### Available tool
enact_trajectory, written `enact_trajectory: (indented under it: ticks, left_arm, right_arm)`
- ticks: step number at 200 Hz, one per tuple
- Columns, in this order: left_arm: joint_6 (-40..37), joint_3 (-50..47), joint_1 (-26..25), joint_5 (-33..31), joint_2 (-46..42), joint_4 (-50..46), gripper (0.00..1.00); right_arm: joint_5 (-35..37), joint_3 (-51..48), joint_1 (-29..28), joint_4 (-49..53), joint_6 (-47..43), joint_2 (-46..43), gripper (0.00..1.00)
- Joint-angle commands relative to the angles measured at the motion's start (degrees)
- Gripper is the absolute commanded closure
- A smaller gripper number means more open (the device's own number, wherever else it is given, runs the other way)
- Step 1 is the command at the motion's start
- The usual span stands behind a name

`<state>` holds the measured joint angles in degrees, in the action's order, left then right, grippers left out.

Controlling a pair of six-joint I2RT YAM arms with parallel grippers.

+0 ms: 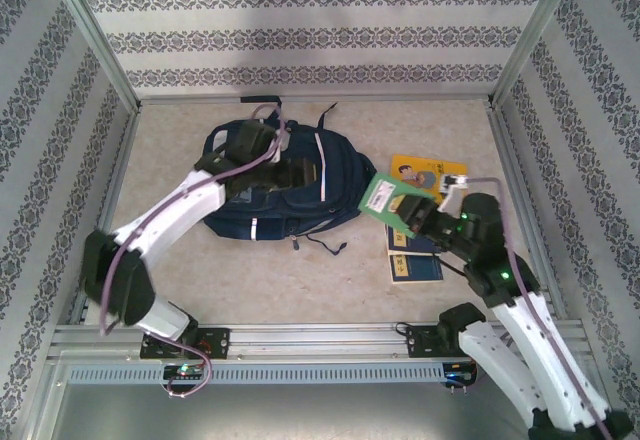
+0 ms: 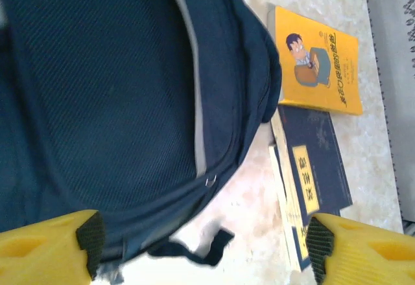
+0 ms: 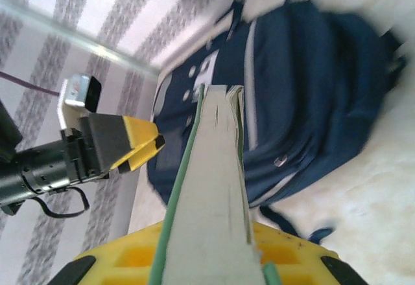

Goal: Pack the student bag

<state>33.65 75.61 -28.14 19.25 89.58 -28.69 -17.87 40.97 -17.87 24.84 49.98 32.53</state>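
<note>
Bright even light, soft shadows, right-wrist view blurred

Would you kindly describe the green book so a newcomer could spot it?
Find the navy student bag, then look just right of it. There the right gripper holds the green book up, whereas the yellow book and dark blue books beside it lie flat.

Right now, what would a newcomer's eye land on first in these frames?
The navy student bag, biggest thing in view, lies in the middle of the table with the left gripper open over it. To its right, the right gripper is shut on a green book, held tilted near a yellow book and dark blue books lying flat.
</note>
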Motion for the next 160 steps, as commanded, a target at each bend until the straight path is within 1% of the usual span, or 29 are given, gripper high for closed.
enact_trajectory:
  ticks: [1, 24, 35, 45, 57, 75, 94, 111, 160]
  left_arm:
    - [-2.6, 9.0, -0.4, 0.4, 9.2, -3.7, 0.26]
    - [-4.0, 19.0, -0.4, 0.1, 19.0, -6.4, 0.35]
    - [-6.4, 23.6, -0.3, -0.7, 23.2, -8.4, 0.37]
    - [-7.8, 28.1, -0.3, -3.0, 26.5, -11.3, 0.38]
    - [-8.6, 31.2, 0.1, -2.9, 29.7, -12.3, 0.39]
    - [-7.7, 33.2, 0.8, -1.3, 32.6, -11.9, 0.4]
    - [-6.9, 33.8, 0.9, -0.3, 33.9, -10.5, 0.41]
    - [-5.9, 33.6, 0.9, 2.2, 34.6, -8.4, 0.43]
    - [-2.7, 33.9, 0.9, 7.2, 36.7, -4.3, 0.56]
  right_arm:
    - [3.0, 1.5, 4.4, 10.2, -4.0, -1.9, 1.0]
    - [-0.5, 1.1, 7.1, 9.4, -3.7, -2.2, 1.0]
    - [-0.8, 1.4, 7.6, 9.7, -4.5, -2.0, 1.0]
    - [-0.7, 1.7, 8.1, 10.0, -5.3, -2.0, 1.0]
    - [-0.8, 1.7, 8.5, 10.1, -5.8, -2.1, 1.0]
    - [-1.5, 1.6, 9.2, 10.1, -6.3, -1.9, 1.0]
    - [-2.4, 0.9, 9.9, 9.7, -6.3, -1.9, 1.0]
    - [-3.3, -0.2, 10.5, 8.6, -5.9, -1.7, 1.0]
    - [-6.1, -3.3, 12.1, 6.0, -4.7, -0.8, 1.0]
